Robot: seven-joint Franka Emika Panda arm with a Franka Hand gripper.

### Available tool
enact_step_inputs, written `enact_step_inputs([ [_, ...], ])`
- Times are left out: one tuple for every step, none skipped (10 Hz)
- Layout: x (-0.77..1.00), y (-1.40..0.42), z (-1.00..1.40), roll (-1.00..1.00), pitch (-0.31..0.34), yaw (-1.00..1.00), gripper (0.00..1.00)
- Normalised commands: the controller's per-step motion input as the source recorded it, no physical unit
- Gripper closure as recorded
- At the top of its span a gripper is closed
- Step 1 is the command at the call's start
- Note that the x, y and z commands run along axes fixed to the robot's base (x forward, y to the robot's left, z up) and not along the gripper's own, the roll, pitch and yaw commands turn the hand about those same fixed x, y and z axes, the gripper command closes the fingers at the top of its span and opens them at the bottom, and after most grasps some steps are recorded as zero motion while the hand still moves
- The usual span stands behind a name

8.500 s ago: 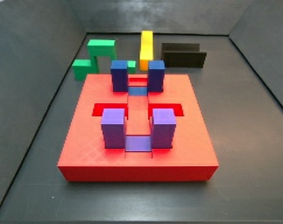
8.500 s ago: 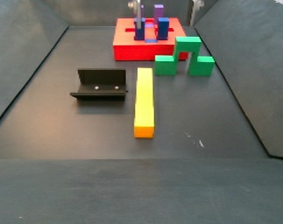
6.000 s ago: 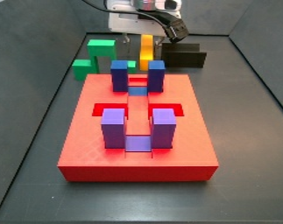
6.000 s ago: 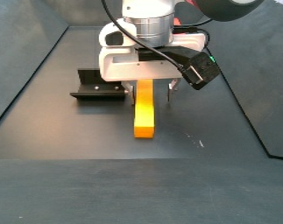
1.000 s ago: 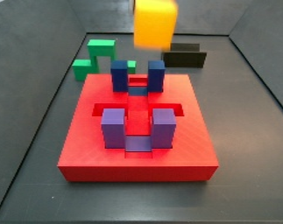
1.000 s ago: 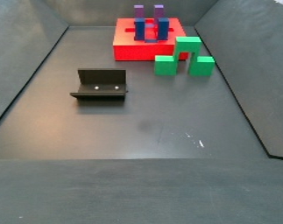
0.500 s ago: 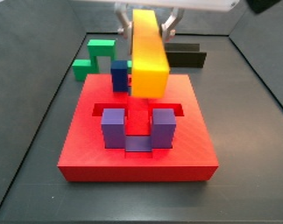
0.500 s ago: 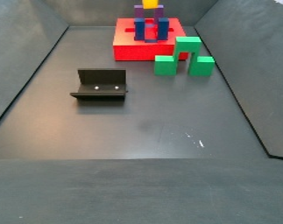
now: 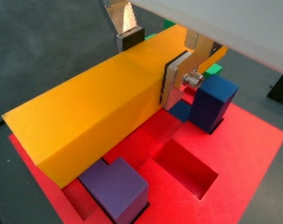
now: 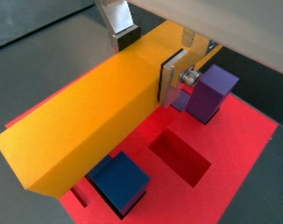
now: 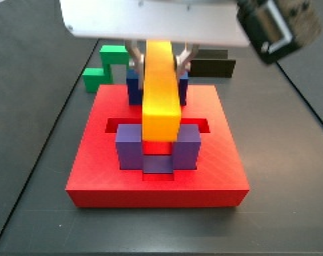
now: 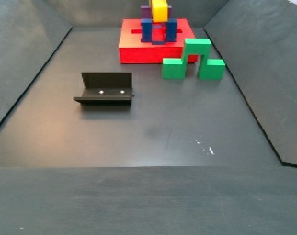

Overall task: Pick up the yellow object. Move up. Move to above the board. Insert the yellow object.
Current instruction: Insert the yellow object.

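My gripper [image 11: 161,52] is shut on the yellow object [image 11: 160,95], a long yellow-orange bar. It holds the bar level over the red board [image 11: 90,165], along the line between the dark blue blocks [image 11: 134,85] and the purple blocks [image 11: 129,150]. In both wrist views the fingers [image 9: 179,79] [image 10: 173,74] clamp the bar [image 9: 96,114] [image 10: 91,122] by its long sides. The board [image 9: 243,157] [image 10: 231,149] and its recessed slots show just below. In a side view only the bar's end [image 12: 159,11] shows above the board [image 12: 138,50].
Green blocks [image 11: 108,62] [image 12: 194,60] stand on the grey floor beside the board. The fixture [image 12: 105,89] stands apart from the board and also shows in a side view [image 11: 211,65]. Sloping tray walls ring the floor.
The gripper has come down with the bar and moved over the board. The bar now lies lower, between the block pairs, and the gripper body has come into a side view.
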Motion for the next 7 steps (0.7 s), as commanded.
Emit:
enact_step_inputs([
  [0.00, 0.00, -0.30, 0.11, -0.036, 0.00, 1.00],
  [0.00, 0.00, -0.26, 0.12, -0.004, 0.00, 1.00],
  [0.00, 0.00, -0.21, 0.12, 0.000, 0.00, 1.00],
  [0.00, 0.00, -0.14, 0.09, 0.000, 0.00, 1.00],
  [0.02, 0.00, -0.08, 0.08, 0.000, 0.00, 1.00],
  [0.05, -0.01, -0.05, 0.08, 0.000, 0.00, 1.00],
  [0.03, -0.02, -0.06, 0.08, 0.000, 0.00, 1.00],
])
